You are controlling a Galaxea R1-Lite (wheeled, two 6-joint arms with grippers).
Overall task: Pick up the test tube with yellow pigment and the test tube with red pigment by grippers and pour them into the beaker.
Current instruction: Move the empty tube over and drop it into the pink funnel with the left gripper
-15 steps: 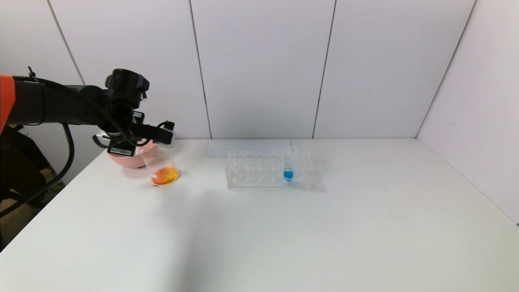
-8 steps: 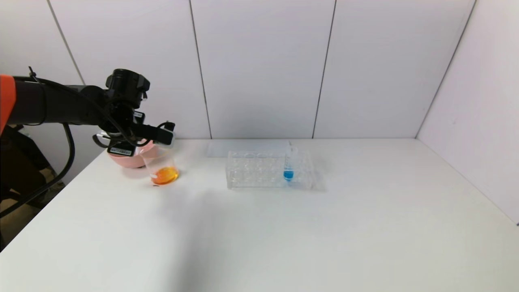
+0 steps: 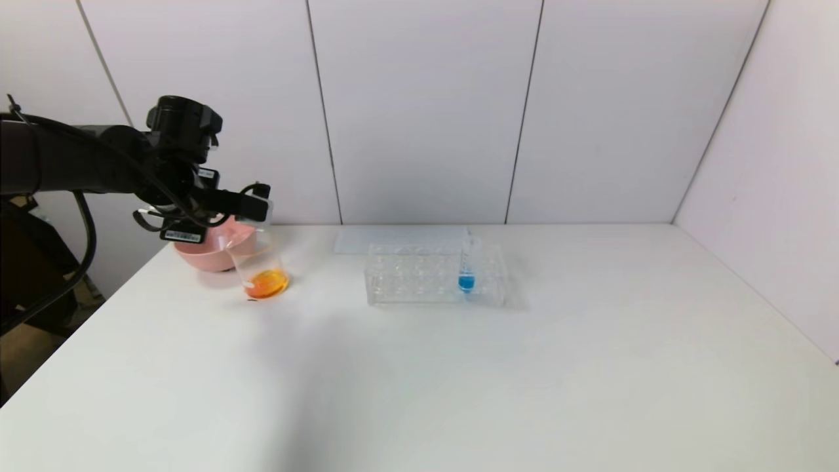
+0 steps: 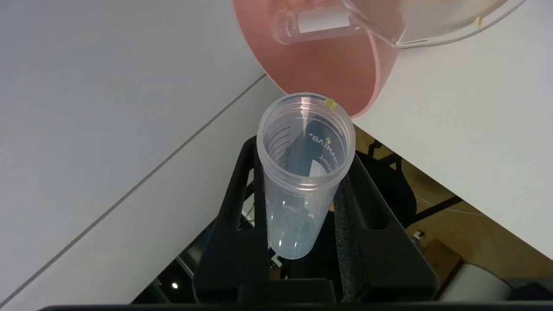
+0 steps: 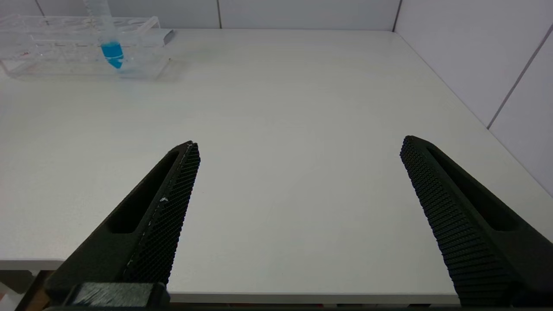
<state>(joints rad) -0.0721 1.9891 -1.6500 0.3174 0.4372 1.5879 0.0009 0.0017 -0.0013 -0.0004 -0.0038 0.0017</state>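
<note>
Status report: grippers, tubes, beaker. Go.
Left gripper shut on empty tube, over pink bowl. Right gripper open, idle. Beaker holds orange liquid. Nothing in the way.

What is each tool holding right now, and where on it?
The left tool clamps an emptied test tube around its lower body, mouth free. The right tool is open and holds nothing.

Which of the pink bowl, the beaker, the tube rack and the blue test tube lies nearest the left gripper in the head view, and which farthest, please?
From the left gripper:
1. Pink bowl, directly beneath it.
2. Beaker, just below, holding orange liquid.
3. Tube rack, mid-table, to its right.
4. Blue test tube, standing at the rack's far right end.
</note>
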